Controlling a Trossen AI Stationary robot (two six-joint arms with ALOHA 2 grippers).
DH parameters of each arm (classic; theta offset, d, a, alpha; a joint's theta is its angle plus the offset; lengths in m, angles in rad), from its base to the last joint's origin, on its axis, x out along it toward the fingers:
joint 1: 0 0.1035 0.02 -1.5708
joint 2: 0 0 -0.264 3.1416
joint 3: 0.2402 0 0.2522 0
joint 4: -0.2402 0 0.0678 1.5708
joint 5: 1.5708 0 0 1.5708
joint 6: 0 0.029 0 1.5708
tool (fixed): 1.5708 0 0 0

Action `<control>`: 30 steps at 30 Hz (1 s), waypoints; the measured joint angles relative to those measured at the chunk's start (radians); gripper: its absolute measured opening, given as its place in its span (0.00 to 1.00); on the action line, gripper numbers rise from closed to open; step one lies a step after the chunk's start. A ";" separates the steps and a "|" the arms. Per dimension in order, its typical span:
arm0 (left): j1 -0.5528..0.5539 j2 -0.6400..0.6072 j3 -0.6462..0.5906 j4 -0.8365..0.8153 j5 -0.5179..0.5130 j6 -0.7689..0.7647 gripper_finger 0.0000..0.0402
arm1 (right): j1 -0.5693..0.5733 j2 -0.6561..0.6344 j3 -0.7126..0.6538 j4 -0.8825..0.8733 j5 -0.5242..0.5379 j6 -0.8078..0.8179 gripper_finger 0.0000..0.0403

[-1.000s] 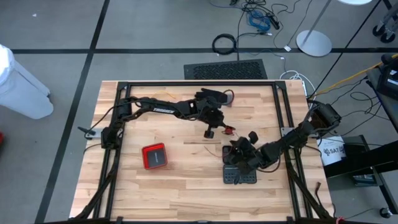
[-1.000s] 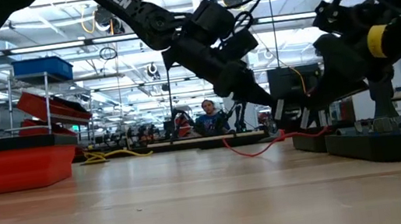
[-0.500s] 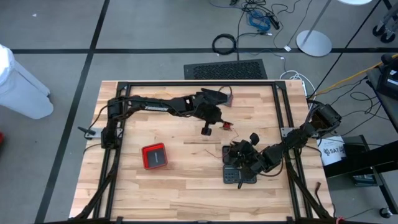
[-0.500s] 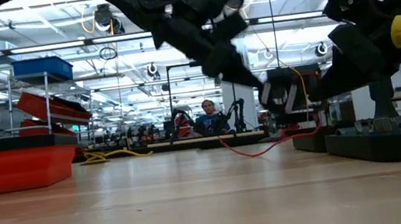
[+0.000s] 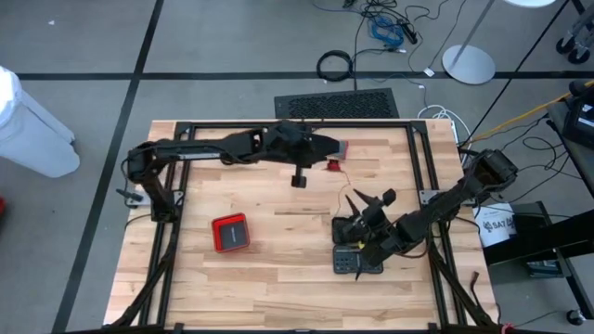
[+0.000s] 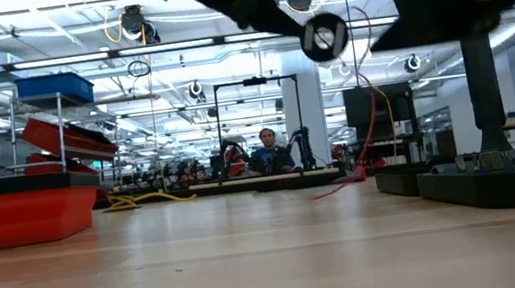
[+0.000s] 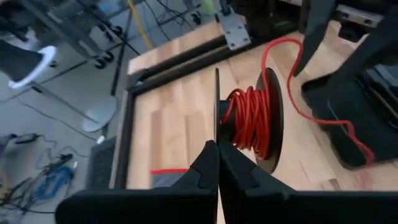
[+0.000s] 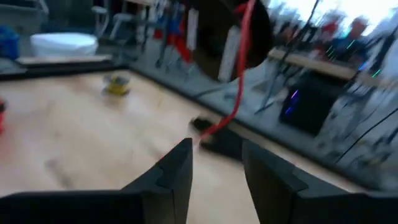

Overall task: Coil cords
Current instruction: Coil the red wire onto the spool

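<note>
A black spool (image 5: 335,165) wound with red cord (image 7: 249,121) hangs well above the far middle of the table, and my left gripper (image 5: 327,167) is shut on it. The low view shows the spool (image 6: 325,36) high up, its round face turned toward the near edge. The cord's loose end (image 6: 365,119) drops from the spool to the table and lies beside the black tray (image 7: 348,118). My right gripper (image 5: 369,199) is open over the tray's far end, below and right of the spool, with nothing between its fingers (image 8: 177,171). My left gripper pinches the rim of one thin spool flange (image 7: 216,118) between its two fingers. The fingers slant down from the table's left side. The spool is lifted clear of the table with its axle roughly level, and the cord's tail hangs slack below it.
A red box (image 5: 230,232) sits left of centre. A black tray (image 5: 357,258) lies right of centre, under the right arm. A black frame (image 5: 297,123) borders the tabletop. Beyond the far edge a person (image 6: 268,147) sits in the room.
My left gripper has risen and drawn back toward the far edge and the left, carrying the spool up with it. My right gripper has opened. The cord, which ran low toward the right gripper, now hangs down from the raised spool.
</note>
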 joint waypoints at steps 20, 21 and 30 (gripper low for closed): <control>-0.087 -0.179 -0.003 -0.145 0.038 0.123 0.00 | 0.003 -0.156 0.175 0.018 -0.200 -0.461 0.30; -0.097 -0.179 -0.007 -0.139 0.038 0.132 0.00 | 0.002 -0.161 0.180 0.023 -0.221 -0.479 0.30; -0.162 -0.179 -0.018 -0.110 0.038 0.178 0.00 | -0.037 -0.164 0.215 0.063 -0.353 -0.576 0.30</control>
